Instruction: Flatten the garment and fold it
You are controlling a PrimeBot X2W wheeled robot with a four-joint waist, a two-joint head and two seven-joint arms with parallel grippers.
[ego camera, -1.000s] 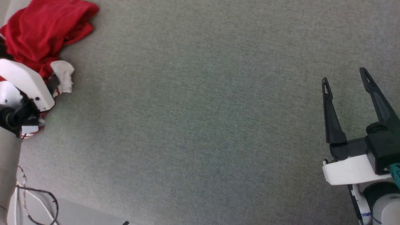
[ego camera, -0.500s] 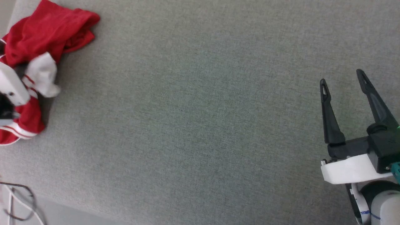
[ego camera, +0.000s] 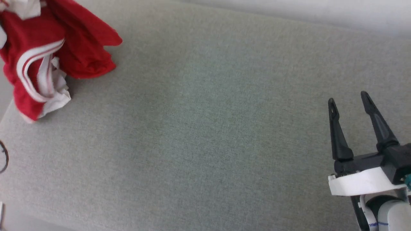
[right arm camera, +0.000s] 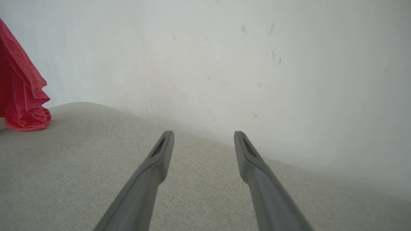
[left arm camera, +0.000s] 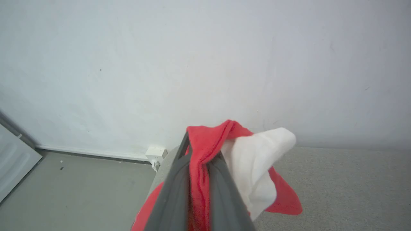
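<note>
– Grey woven cloth covers the table (ego camera: pixel 205 134), with a pale wall (left arm camera: pixel 205 48) behind it. Where does the garment (ego camera: pixel 48 61) sit?

– At the far left end of the table, bunched and lifted. The left gripper (left arm camera: pixel 200 150) has its jaws pinched nearly together on a fold of red fabric, with a white sleeve (left arm camera: pixel 257 160) flopping over to one side.

– And its long axis?

– Roughly up and down: the garment hangs from the pinch as a crumpled column. In the right wrist view its lowest folds appear to rest on the table.

– Which way does it lie from the other jaws?

– The right gripper (ego camera: pixel 348 98) hovers over the right end, jaws spread wide and holding nothing. The garment is well apart from it, off to its left across the bare middle of the table.

– So which arm is nearer?

– The left, which already holds it. Judging from this, the right would have to cross the table to catch a second edge and spread the fabric.

– The count?

– One garment, two grippers.
</note>
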